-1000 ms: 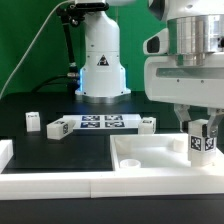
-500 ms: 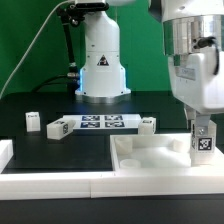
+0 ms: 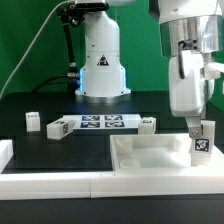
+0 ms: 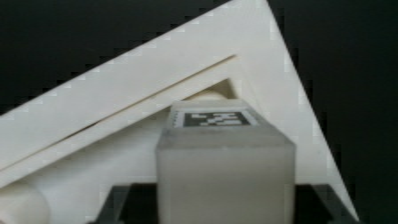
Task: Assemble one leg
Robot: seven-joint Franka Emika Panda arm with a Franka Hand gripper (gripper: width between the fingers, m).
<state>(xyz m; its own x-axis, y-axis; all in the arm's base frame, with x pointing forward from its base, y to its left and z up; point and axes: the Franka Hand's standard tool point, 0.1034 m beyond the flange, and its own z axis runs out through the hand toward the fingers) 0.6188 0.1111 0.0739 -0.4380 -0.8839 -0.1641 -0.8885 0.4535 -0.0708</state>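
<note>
— Fingers (image 3: pixel 201 128) clamped on the leg (image 3: pixel 201 141), and they're holding it at the exterior view's right!

— Yes, it's now over the tray panel's (image 3: pixel 150 160) corner, close to seating, I'd say.

Marker board (image 3: pixel 98 124), tray-like panel (image 3: pixel 150 160)

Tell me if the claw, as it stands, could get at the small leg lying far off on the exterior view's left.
Probably not right away: the claw is shut on a leg over the panel's corner. The other leg lies in the open, unobstructed.
</note>
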